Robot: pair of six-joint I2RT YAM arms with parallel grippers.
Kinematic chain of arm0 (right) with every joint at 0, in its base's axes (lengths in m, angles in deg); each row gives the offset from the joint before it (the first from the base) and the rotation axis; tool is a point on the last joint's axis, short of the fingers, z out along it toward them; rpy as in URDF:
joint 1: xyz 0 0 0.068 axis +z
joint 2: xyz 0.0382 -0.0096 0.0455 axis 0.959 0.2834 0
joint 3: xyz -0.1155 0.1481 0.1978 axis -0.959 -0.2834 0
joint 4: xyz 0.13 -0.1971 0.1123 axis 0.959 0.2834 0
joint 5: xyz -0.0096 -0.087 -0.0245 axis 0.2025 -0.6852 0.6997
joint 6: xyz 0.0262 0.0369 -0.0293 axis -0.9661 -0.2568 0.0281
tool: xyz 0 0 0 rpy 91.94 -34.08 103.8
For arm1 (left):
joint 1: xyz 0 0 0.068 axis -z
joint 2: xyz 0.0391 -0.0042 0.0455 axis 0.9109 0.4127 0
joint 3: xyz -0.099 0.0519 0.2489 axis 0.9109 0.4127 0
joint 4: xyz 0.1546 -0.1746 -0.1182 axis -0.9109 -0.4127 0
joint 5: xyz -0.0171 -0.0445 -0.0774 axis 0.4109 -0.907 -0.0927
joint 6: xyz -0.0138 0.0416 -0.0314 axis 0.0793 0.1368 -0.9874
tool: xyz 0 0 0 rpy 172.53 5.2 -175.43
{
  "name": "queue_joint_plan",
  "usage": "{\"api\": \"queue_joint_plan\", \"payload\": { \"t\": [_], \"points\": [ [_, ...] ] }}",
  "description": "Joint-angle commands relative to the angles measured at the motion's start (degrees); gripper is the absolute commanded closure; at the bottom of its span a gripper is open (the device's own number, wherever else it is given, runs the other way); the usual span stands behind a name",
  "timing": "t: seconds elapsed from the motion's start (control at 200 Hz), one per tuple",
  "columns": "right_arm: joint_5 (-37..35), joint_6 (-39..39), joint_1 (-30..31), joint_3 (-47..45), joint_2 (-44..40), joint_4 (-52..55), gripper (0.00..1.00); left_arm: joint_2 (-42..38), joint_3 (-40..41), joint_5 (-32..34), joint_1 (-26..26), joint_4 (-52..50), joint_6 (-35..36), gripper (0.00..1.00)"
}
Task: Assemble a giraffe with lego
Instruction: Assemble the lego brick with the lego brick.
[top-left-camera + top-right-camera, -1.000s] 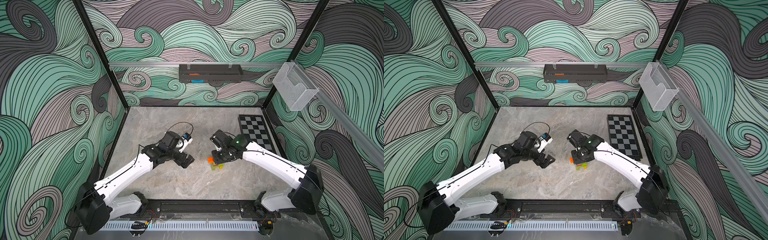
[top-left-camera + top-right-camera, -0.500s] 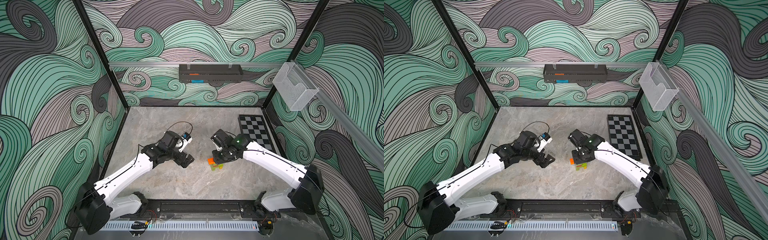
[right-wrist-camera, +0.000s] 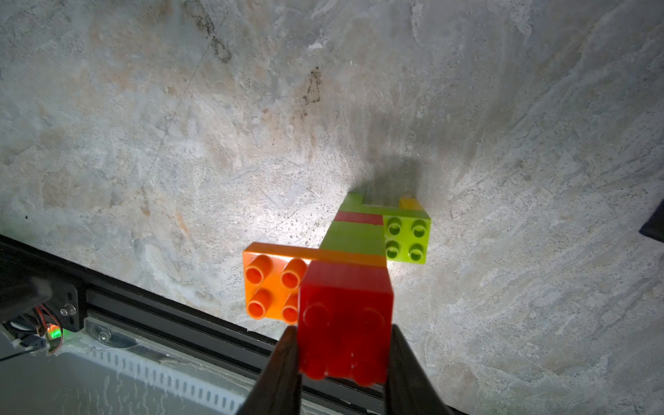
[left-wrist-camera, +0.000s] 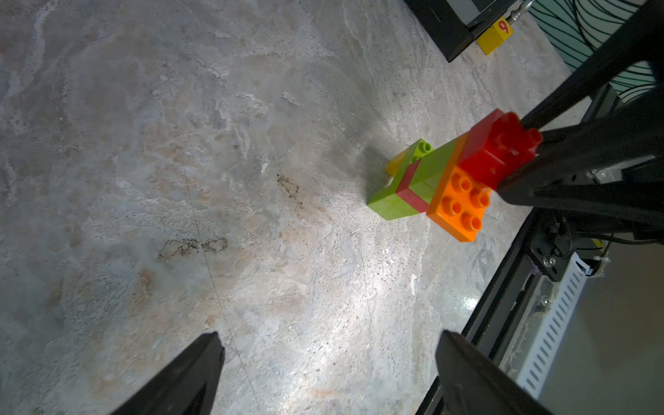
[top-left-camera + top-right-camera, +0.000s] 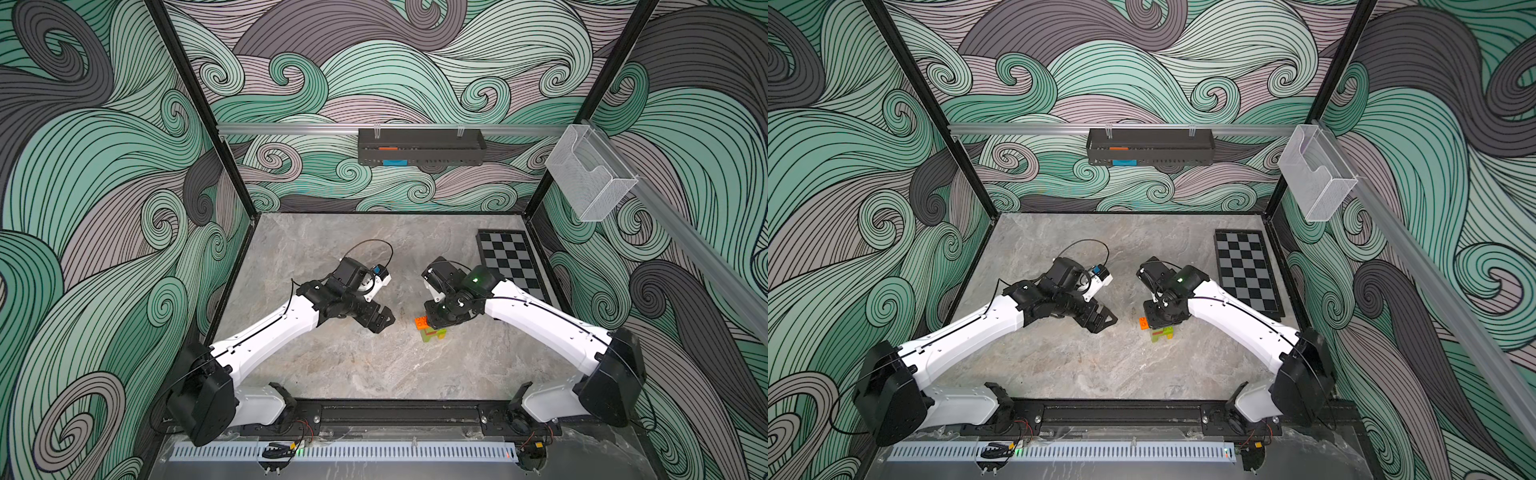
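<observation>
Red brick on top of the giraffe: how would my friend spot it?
Look at the grey stone table, then at the small brick giraffe under the right arm. The red brick caps it, atop the orange head brick, inside the right pincer; the other red is just a neck stripe.

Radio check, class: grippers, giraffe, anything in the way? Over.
Left gripper open, empty. Right gripper shut on red tip. Giraffe upright on table. Chequered board apart.
</observation>
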Motion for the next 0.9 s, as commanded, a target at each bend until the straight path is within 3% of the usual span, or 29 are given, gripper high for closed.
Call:
{"api": "queue_joint_plan", "payload": {
  "t": [0.0, 0.25, 0.896],
  "points": [
    [1.8, -0.9, 0.7, -1.8, 1.1, 6.2, 0.6, 0.9, -2.7, -2.6, -0.2, 0.5, -1.9, 0.04],
    [0.1, -1.1, 0.7, 0.4, -1.0, 7.3, 0.47, 1.4, -3.0, -2.8, -0.2, 0.9, -3.1, 0.04],
    [-1.7, 0.5, -0.5, 7.8, 0.0, 8.7, 0.43, -2.0, -0.3, -4.0, -3.8, 1.7, -2.7, 0.04]
  ]
}}
